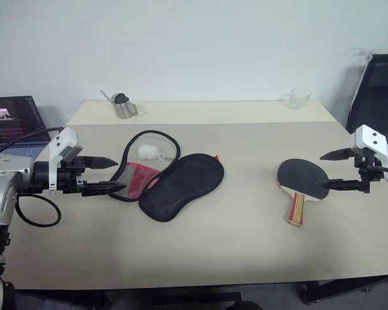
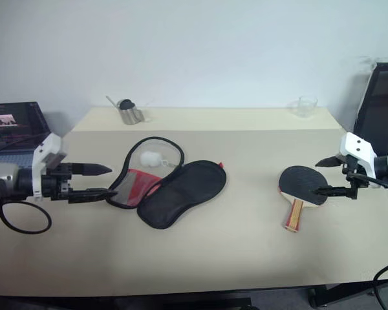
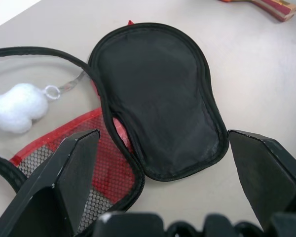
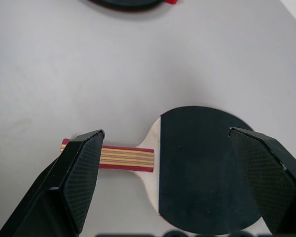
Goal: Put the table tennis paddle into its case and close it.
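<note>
Both grippers spread, nothing held.
Your case lies unzipped mid-table (red mesh lining showing); left gripper hovers just left of it, paddle well right, right gripper above its blade.

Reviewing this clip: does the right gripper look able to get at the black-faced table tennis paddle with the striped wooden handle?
Probably yes. The right gripper hangs open beside the black-faced table tennis paddle, which lies alone on the beige table.
</note>
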Robot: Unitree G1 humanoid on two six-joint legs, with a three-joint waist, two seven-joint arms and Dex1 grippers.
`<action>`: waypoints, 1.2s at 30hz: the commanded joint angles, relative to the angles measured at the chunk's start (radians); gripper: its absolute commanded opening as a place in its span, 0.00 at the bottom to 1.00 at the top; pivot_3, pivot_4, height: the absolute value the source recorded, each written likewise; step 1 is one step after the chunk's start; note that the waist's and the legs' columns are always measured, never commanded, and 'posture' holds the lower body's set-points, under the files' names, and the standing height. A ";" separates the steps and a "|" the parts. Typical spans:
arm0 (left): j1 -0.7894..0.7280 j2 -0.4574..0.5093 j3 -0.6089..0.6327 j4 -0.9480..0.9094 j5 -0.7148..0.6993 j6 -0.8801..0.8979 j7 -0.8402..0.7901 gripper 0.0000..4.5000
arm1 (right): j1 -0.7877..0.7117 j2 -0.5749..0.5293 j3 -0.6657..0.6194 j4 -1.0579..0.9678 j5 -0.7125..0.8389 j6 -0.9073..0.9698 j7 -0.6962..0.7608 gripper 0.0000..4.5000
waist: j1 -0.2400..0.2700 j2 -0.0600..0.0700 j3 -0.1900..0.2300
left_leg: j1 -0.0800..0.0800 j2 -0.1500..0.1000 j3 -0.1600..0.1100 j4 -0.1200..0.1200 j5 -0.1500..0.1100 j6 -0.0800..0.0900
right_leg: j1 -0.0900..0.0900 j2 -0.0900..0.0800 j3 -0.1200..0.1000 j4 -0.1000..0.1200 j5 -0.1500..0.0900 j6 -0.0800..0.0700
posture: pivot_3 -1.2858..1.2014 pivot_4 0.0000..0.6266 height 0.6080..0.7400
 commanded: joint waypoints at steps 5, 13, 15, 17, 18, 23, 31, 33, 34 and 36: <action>-0.020 0.009 0.050 -0.031 0.008 -0.016 0.073 1.00 | -0.059 0.021 0.004 0.029 0.002 -0.034 -0.005 0.99 | -0.001 0.000 0.000 | 0.000 0.000 0.000 0.000 0.000 0.000 | 0.000 0.000 0.001 0.000 0.000 0.000 | 0.52 0.24 1.00; -0.120 -0.182 -0.022 0.171 0.138 -0.123 0.322 1.00 | 0.016 0.007 -0.042 -0.031 0.027 -0.015 -0.041 0.99 | 0.008 0.000 0.000 | 0.000 0.000 0.000 0.001 0.000 0.000 | 0.001 0.000 0.000 0.001 0.000 0.000 | 0.52 0.24 1.00; -0.168 -0.259 -0.064 0.252 0.205 -0.150 0.414 1.00 | 0.035 0.010 -0.051 -0.064 0.029 0.009 -0.070 0.99 | 0.012 0.000 0.000 | 0.000 -0.001 0.000 0.002 0.000 0.000 | 0.001 0.000 0.000 0.002 0.000 0.001 | 0.52 0.24 1.00; -0.202 -0.286 -0.085 0.301 0.239 -0.152 0.440 1.00 | 0.059 -0.003 -0.064 -0.121 0.050 0.045 -0.071 0.99 | 0.012 0.000 0.000 | 0.000 -0.001 0.001 0.003 0.000 0.000 | 0.001 -0.001 0.001 0.002 0.001 0.002 | 0.52 0.24 1.00; -0.214 -0.287 -0.086 0.328 0.247 -0.157 0.443 1.00 | 0.074 -0.015 -0.074 -0.139 0.057 0.053 -0.067 0.99 | 0.009 0.000 0.000 | -0.001 -0.001 0.001 0.003 0.000 0.000 | 0.001 -0.001 0.001 0.002 0.001 0.002 | 0.52 0.24 1.00; -0.275 -0.271 -0.077 0.495 0.288 -0.175 0.510 1.00 | 0.165 -0.058 -0.125 -0.200 0.076 0.085 -0.087 0.99 | 0.000 0.000 0.000 | -0.003 -0.001 0.001 0.002 0.000 0.000 | -0.001 0.000 0.001 0.000 0.002 0.002 | 0.52 0.24 1.00; -0.346 -0.279 -0.058 0.642 0.301 -0.170 0.570 1.00 | 0.226 -0.077 -0.162 -0.267 0.101 0.126 -0.122 0.99 | 0.001 0.000 0.000 | -0.002 -0.001 0.000 0.003 0.001 -0.002 | 0.000 -0.001 0.000 0.001 0.002 0.003 | 0.52 0.24 1.00; -0.357 -0.297 -0.044 0.693 0.292 -0.135 0.606 1.00 | 0.230 -0.075 -0.164 -0.278 0.103 0.133 -0.129 0.99 | 0.001 0.000 0.000 | -0.002 -0.001 0.000 0.003 0.001 -0.002 | 0.000 -0.001 0.000 0.001 0.002 0.003 | 0.52 0.24 1.00; -0.367 -0.309 -0.033 0.718 0.285 -0.121 0.626 1.00 | 0.229 -0.074 -0.162 -0.281 0.104 0.136 -0.133 0.99 | 0.001 0.000 0.000 | -0.002 -0.001 0.000 0.003 0.001 -0.002 | 0.000 -0.001 0.000 0.001 0.002 0.003 | 0.52 0.24 1.00; -0.382 -0.330 -0.022 0.749 0.280 -0.108 0.647 1.00 | 0.227 -0.072 -0.159 -0.286 0.107 0.140 -0.138 0.99 | 0.002 0.000 0.000 | -0.002 -0.002 0.000 0.003 0.001 -0.002 | 0.000 -0.001 -0.001 0.001 0.002 0.003 | 0.52 0.24 1.00</action>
